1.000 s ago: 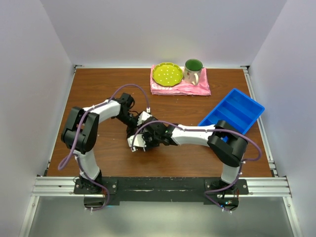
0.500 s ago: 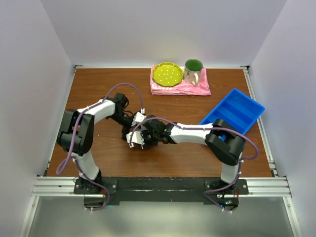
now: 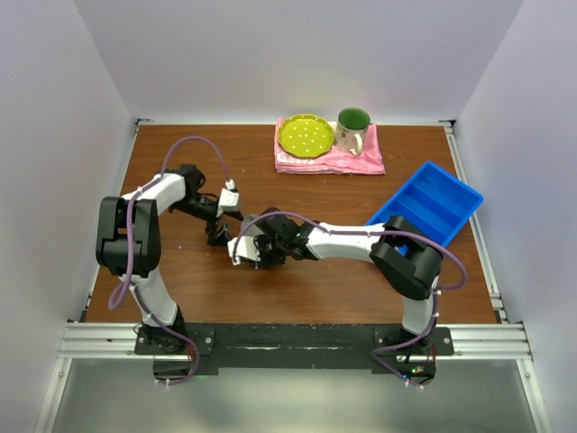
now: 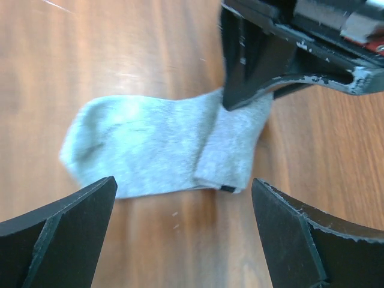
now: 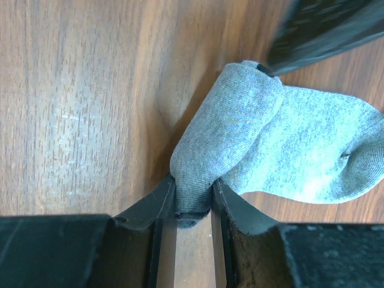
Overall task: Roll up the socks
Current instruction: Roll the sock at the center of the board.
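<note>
One grey sock (image 4: 144, 144) lies flat on the wooden table, toe to the left in the left wrist view, its other end folded over (image 4: 234, 147). No stripes show on it. My right gripper (image 5: 193, 207) is shut on the folded end (image 5: 225, 129), while the flat part (image 5: 318, 156) stretches away to the right. My left gripper (image 4: 183, 240) is open and empty, held just short of the sock's near edge without touching it. In the top view the left gripper (image 3: 217, 233) and right gripper (image 3: 244, 252) are close together at mid-table, and they hide the sock.
At the back, a pink cloth (image 3: 365, 162) carries a yellow-green plate (image 3: 305, 135) and a mug (image 3: 352, 129). A blue tray (image 3: 433, 200) lies at the right, beside the right arm's elbow.
My left arm has pulled back to the left, away from the right gripper, and its gripper now stands clear of the sock. The right gripper has shifted slightly left with the folded end.
</note>
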`<action>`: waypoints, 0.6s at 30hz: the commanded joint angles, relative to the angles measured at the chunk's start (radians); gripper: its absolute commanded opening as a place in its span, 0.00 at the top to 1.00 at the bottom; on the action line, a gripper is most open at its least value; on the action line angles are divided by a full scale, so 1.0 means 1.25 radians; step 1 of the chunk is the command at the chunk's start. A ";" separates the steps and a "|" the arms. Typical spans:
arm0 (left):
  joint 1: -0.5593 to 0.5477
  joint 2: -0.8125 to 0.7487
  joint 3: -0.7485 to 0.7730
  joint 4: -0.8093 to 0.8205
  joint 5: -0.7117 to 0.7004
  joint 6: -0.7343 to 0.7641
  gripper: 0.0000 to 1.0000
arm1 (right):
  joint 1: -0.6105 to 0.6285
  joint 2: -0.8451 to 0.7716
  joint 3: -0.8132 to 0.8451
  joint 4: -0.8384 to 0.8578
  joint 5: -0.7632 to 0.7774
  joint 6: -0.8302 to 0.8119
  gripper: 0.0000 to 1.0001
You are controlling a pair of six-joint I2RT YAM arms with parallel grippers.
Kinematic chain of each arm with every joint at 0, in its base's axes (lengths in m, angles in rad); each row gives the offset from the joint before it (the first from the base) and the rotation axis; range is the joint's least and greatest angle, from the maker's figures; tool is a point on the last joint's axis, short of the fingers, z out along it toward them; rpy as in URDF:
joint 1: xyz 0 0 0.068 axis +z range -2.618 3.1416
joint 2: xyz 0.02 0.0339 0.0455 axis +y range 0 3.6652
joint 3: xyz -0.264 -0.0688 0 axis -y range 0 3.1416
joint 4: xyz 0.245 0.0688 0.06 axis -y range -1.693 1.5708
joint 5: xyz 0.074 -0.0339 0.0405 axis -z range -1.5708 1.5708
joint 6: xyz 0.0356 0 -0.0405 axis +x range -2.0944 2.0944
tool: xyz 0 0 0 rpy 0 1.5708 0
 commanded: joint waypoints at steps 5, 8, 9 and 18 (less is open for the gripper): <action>0.118 -0.055 0.013 -0.028 0.149 0.142 0.00 | -0.009 0.078 0.039 -0.141 -0.008 0.009 1.00; 0.131 -0.079 -0.030 0.001 0.115 0.169 0.00 | -0.023 0.094 0.077 -0.193 -0.039 0.007 1.00; 0.132 -0.088 -0.042 0.011 0.101 0.171 0.00 | -0.034 0.110 0.091 -0.230 -0.067 0.006 1.00; 0.134 -0.106 -0.109 -0.022 0.026 0.338 0.02 | -0.116 0.200 0.297 -0.452 -0.228 -0.018 1.00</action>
